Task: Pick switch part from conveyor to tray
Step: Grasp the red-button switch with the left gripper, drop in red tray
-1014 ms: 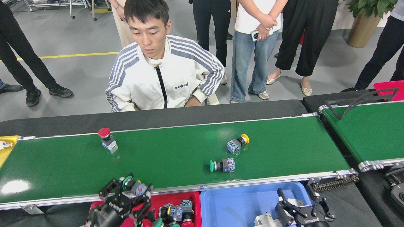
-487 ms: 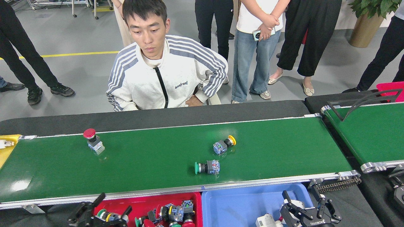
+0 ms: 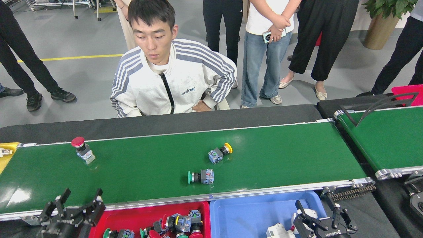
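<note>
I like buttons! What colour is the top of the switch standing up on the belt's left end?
Red. The switch has a round red cap, seen in the head view.

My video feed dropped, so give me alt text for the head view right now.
Three switch parts lie on the conveyor: red-capped, yellow-capped and green-capped. Both grippers, left and right, hang open and empty by the red tray and blue tray.

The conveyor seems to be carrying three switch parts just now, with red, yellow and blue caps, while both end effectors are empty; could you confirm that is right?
Not quite: the head view shows the third switch part's cap is green, not blue. The conveyor does carry three, the others being the red-capped one and the yellow-capped one. The left end effector and right end effector are both open and empty.
</note>
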